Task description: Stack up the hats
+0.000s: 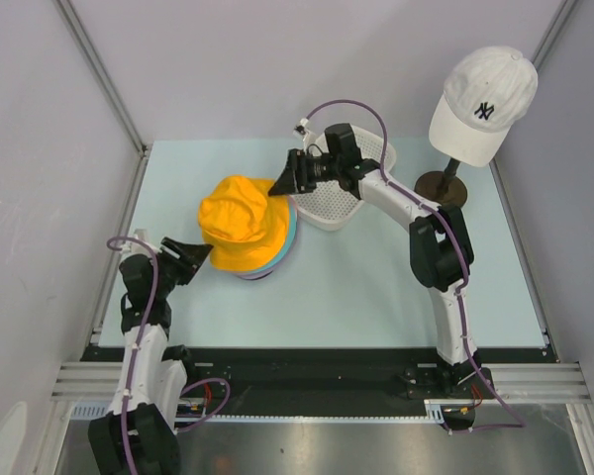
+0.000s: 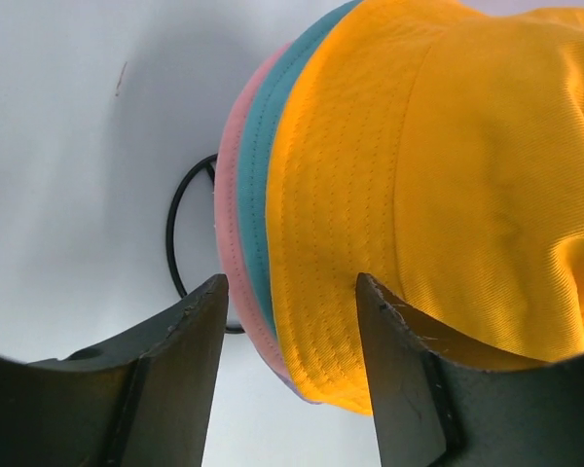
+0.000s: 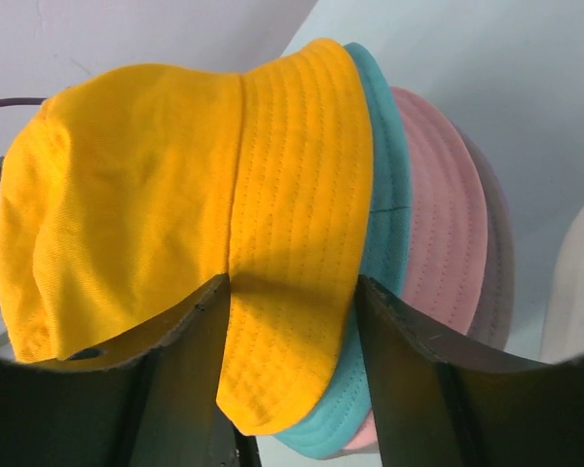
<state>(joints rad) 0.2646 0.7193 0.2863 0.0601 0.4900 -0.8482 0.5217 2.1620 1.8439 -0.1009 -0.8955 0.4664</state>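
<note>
- Right, the orange fabric bucket hat [image 1: 240, 233] sits on top of the stack, crown crumpled, out on the pale blue surface [image 1: 376, 287].
- Directly under the orange hat come the round brims of the teal fabric bucket hat [image 2: 258, 185], the pink fabric bucket hat [image 2: 229, 195] and, lowest, the lavender fabric bucket hat [image 3: 499, 272].
- The left hand [image 1: 206, 255] is at the orange hat's near-left edge, its dark fingers [image 2: 190, 331] parted, with the stacked brims running between them.
- The right hand [image 1: 275, 183] is at the orange hat's far-right edge, released too, and the orange brim hangs down in the gap between its fingers [image 3: 409, 370].
- Whether either hand presses the fabric, I cannot tell.
- A black wire ring [image 2: 175, 233] shows on the surface below the orange hat.
- Just right of the orange hat lies a white perforated plastic basket [image 1: 361, 203].
- Further right of the orange hat, a white baseball cap with a black logo [image 1: 485, 99] perches on a dark stand [image 1: 445, 183].
</note>
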